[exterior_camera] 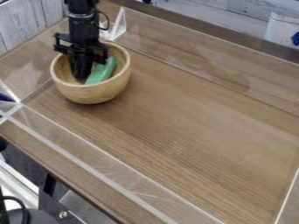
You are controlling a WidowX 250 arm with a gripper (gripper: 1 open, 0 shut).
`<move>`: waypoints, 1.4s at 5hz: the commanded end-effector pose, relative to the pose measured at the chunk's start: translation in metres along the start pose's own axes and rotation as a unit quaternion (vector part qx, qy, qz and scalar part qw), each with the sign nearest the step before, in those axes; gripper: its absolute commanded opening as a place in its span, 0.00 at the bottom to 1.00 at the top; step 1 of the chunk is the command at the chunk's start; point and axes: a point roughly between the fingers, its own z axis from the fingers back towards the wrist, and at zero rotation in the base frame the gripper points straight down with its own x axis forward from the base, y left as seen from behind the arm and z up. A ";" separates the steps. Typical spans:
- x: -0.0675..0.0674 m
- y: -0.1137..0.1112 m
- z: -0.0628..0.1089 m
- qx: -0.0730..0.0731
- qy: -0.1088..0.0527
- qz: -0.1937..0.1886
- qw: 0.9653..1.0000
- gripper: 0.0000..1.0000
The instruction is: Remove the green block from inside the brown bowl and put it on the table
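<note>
The brown bowl (70,90) stands at the far left of the table (187,122). Inside it lies the green block (107,71), a bright green strip leaning on the bowl's right inner wall. My black gripper (83,77) reaches steeply down into the bowl, its fingers together at the block's left edge. The fingertips hide part of the block. Whether they pinch the block or only touch it does not show.
Clear acrylic walls (70,157) edge the tabletop on all sides. A white object (284,26) sits beyond the far right corner. Bare wood-grain surface stretches right and toward the front of the bowl.
</note>
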 end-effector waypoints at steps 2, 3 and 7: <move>0.005 -0.005 0.033 0.003 -0.040 -0.009 0.999 0.00; 0.001 -0.011 0.055 -0.002 -0.062 -0.016 0.998 0.00; -0.021 -0.131 0.146 -0.033 -0.124 -0.140 0.982 0.00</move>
